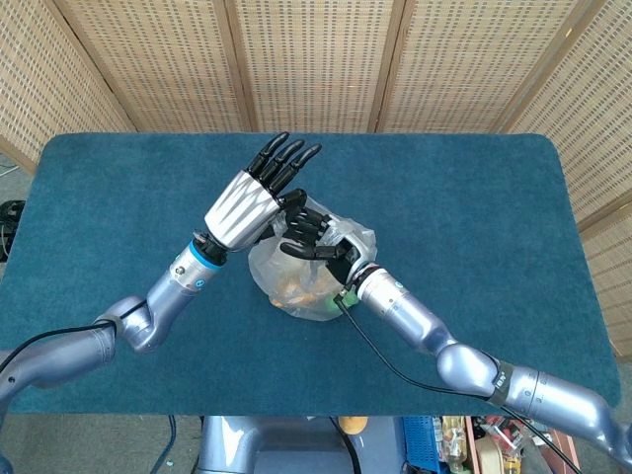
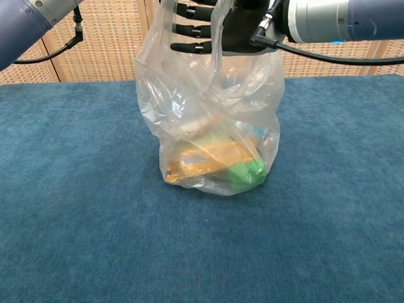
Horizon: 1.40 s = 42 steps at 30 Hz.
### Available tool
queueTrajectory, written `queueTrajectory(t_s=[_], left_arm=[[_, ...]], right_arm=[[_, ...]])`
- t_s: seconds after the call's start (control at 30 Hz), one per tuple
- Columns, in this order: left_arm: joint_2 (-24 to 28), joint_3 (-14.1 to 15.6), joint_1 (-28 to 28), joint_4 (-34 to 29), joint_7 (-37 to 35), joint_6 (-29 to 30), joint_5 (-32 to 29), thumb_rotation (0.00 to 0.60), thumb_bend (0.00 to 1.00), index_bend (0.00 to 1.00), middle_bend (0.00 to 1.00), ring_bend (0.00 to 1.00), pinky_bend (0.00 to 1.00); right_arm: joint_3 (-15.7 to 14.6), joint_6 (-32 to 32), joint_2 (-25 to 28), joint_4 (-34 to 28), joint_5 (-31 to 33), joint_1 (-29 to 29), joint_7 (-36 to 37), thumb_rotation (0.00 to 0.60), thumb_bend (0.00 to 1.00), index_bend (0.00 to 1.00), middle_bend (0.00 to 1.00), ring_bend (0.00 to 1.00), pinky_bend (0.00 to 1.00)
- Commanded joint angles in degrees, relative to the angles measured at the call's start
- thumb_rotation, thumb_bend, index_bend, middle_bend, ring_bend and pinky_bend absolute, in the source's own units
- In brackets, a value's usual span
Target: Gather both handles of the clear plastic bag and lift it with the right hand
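Both hands hold the handles of the clear plastic bag (image 2: 211,136); bag bottom appears to rest on the surface (image 2: 76,221). Lift remains.

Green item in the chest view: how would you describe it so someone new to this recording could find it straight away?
On the blue table, find the clear plastic bag held up at its handles by both hands. The green item sits at the bag's bottom right corner, beside orange-yellow packets, and is the only bright green thing there.
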Motion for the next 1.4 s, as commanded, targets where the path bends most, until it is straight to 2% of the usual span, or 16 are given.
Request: queueTrajectory(t_s=[0.03,0.23,0.5,0.67,0.87,1.1,1.4], left_arm=[[0.2,0.0,0.0,0.0,0.1,0.0,0.1,0.6,0.59,0.57,0.0,0.0,0.0],[0.9,-0.1,0.0,-0.4,0.3,0.1,0.1,0.6,0.59,0.57,0.0,0.0,0.0],[1.3,-0.1,0.1,-0.5,0.4,-0.1,-0.2,0.6,0.59,0.57,0.0,0.0,0.0],[1.3,-0.1,0.1,-0.6,0.4,-0.2,-0.3,0.6,0.59,0.57,0.0,0.0,0.0],[0.6,-0.1,-0.3,-0.7,0.6,-0.4,-0.4,0.6,0.59,0.56,0.0,0.0,0.0],[0.4,-0.5,-0.6,-1.0,1.0,-0.5,-0.6,0.6,0.59,0.56,0.0,0.0,0.0],[0.0,-1.0,-1.1,-1.4,1.3,-1.1,-1.3,0.6,0.59,0.56,0.0,0.0,0.0]], right_arm=[[-0.3,-0.2,1.4,-1.2,0.9,0.0,-0.3,0.6,0.01,0.37,0.41,0.23,0.12],[-0.8,-0.7,4.7,-2.8,1.8,-0.5,-1.1,0.6,0.01,0.37,0.41,0.23,0.1],[-1.4,0.6,6.3,-3.2,2.1,-0.7,-1.9,0.6,0.01,0.37,0.42,0.24,0.06],[-0.7,0.4,6.0,-3.1,2.9,-0.9,-0.2,0.6,0.01,0.37,0.42,0.24,0.06],[1.2,-2.9,4.8,-3.0,2.3,-1.5,2.4,0.6,0.01,0.37,0.42,0.24,0.06],[1.3,-5.2,4.0,-2.7,1.4,-1.5,2.9,0.6,0.01,0.37,0.42,0.24,0.11],[0.7,-5.7,3.0,-2.5,0.8,-1.1,2.7,0.6,0.01,0.37,0.42,0.25,0.11]])
